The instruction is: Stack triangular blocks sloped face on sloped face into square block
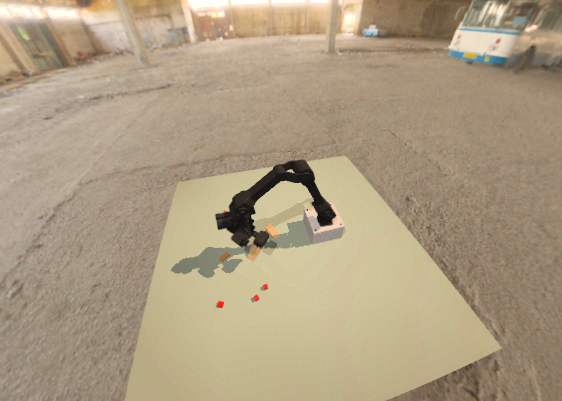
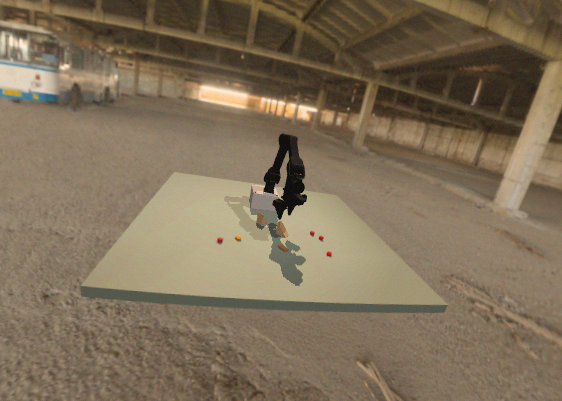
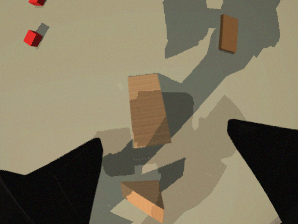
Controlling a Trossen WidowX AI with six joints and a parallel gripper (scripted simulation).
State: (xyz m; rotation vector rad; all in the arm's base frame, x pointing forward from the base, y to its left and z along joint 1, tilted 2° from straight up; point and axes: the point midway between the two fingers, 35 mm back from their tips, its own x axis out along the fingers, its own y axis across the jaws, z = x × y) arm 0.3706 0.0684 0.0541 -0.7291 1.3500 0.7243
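One wooden triangular block [image 1: 254, 253] [image 2: 282, 229] [image 3: 150, 115] stands on the table [image 1: 350, 329] [image 2: 175, 269]. The other triangular block [image 1: 272, 230] [image 2: 261, 219] [image 3: 144, 196] stands apart from it, nearer the robot base, turned at a different angle, with a triangular end showing in the wrist view. My gripper [image 1: 251, 239] [image 2: 285, 215] [image 3: 167, 135] is open and empty, above the blocks and touching neither. In the wrist view the first block lies between and a little ahead of the fingertips, the second nearer the bottom edge.
A small flat wooden block [image 1: 224, 256] [image 2: 283, 247] [image 3: 229, 34] lies beyond the triangular blocks. Several small red cubes [image 1: 220, 304] [image 2: 329, 254] [image 3: 33, 38] and an orange piece [image 2: 238, 238] lie to the sides. The robot base [image 1: 327, 232] [image 2: 262, 201] stands behind the blocks.
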